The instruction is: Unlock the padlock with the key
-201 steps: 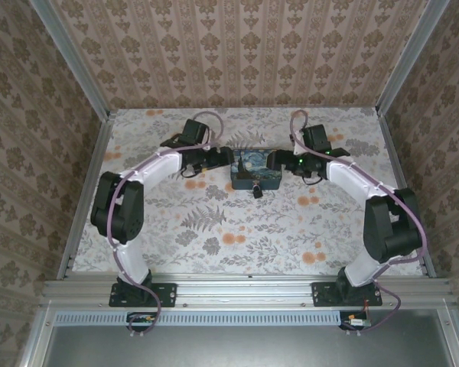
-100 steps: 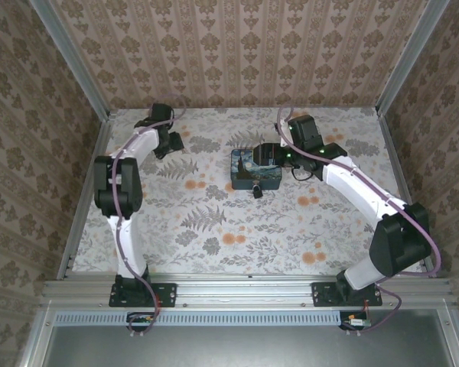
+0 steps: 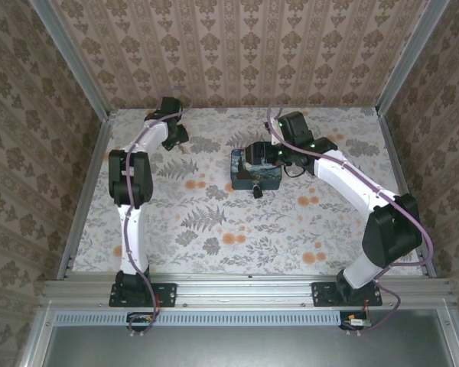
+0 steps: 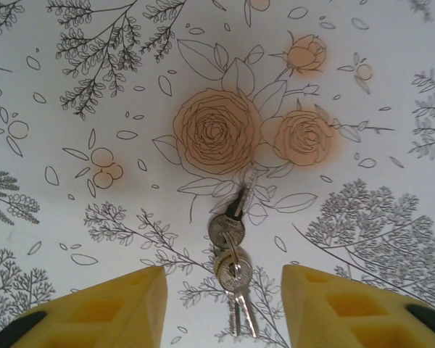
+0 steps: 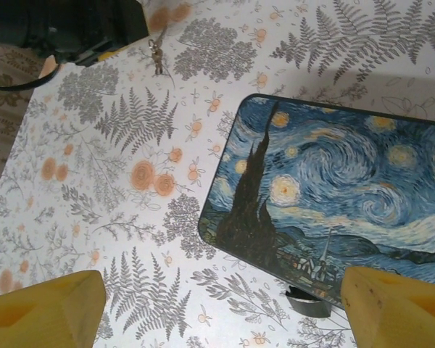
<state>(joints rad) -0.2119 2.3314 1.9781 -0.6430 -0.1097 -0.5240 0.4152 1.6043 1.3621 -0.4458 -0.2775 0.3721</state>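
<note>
Progress is sitting at the very start, with nothing being held yet. Over the key bunch [image 4: 230, 275] the left gripper [image 4: 223, 281] is hovering, its yellow fingers [image 4: 123, 304] spread to either side. The ring and keys are lying flat on the floral table [image 4: 72, 181] between the tips, touching neither. The right gripper [image 5: 221, 286] is hanging spread wide and empty above the dark blue box [image 5: 333, 196]. A small dark fitting [image 5: 308, 301] is showing at the box's edge, just beside one finger; whether it is the padlock I cannot tell. Gripping the key, inserting it and turning it are all remaining.
</note>
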